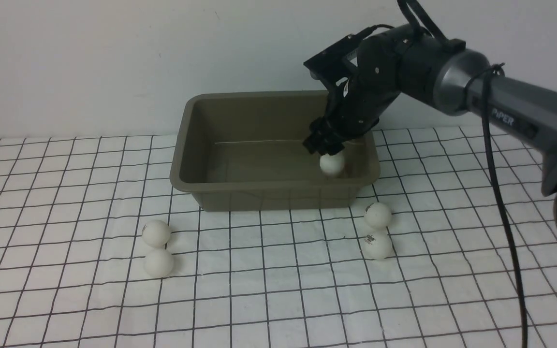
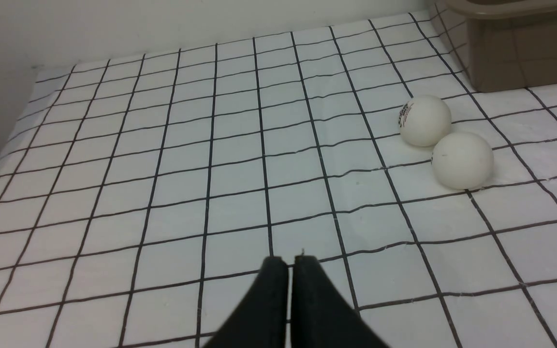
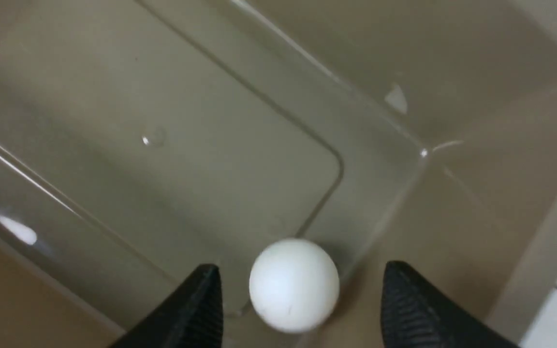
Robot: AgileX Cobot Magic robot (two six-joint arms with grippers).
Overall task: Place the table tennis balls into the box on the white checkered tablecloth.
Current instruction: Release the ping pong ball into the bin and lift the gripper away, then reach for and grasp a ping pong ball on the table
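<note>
ball [image 3: 294, 285]: between right jaws, gap either side, inside box [image 3: 114, 121]
right jaws: apart
left jaws: together, above tablecloth [image 2: 162, 145]

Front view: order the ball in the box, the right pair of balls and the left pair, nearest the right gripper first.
1. Ball in the box, directly under the right gripper.
2. Right pair, on the cloth, robot's right.
3. Left pair, robot's left.

Five table tennis balls [image 1: 331, 163]: one inside the single box [image 1: 259, 195], two at the box's eight o'clock, two at its four o'clock. One white checkered tablecloth [image 1: 278, 299] lies underneath.
</note>
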